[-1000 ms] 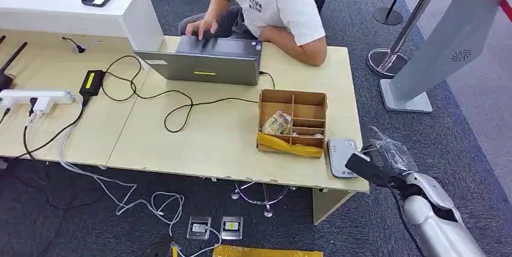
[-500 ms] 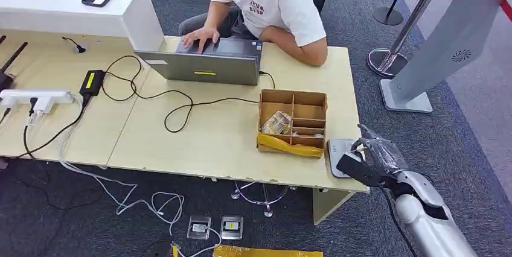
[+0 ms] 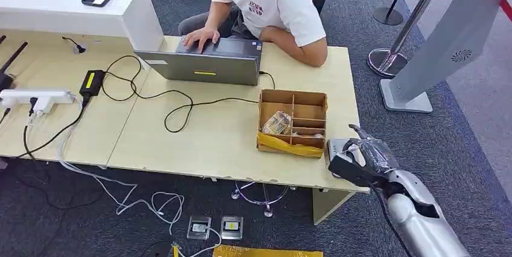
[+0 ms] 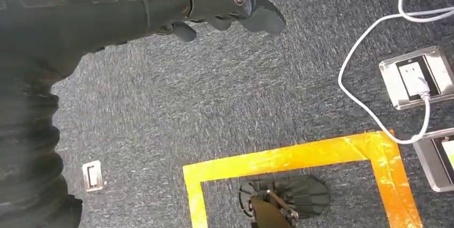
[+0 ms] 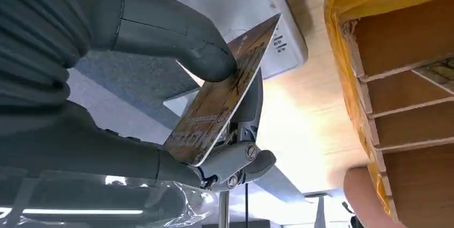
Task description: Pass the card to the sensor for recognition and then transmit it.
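From my remote seat, nearest to me is the right robot hand (image 3: 362,160), wrapped in clear film, poised at the near right corner of the worktop (image 3: 205,136). In the right wrist view its thumb presses the card (image 5: 222,94) against the darker fingers (image 5: 243,158), so the card is firmly pinched, tilted on edge and not lying flat. The card's long axis runs from the palm outward toward the sensor (image 5: 246,3), the pale grey reader that lies flat on the worktop directly beyond the card's free end. The two look near but apart; I cannot tell the gap exactly. My judgement is that the coming move turns on that line: the card must tip flatter and travel along its own length onto the reader's face. The right arm is plainly the nearer one. The left robot hand (image 4: 225,6) hangs over the carpet, fingers loosely apart, holding nothing.

Just beyond the sensor stands a cardboard box (image 3: 293,121) with dividers. Farther off, a person (image 3: 265,3) types at a laptop (image 3: 202,64).
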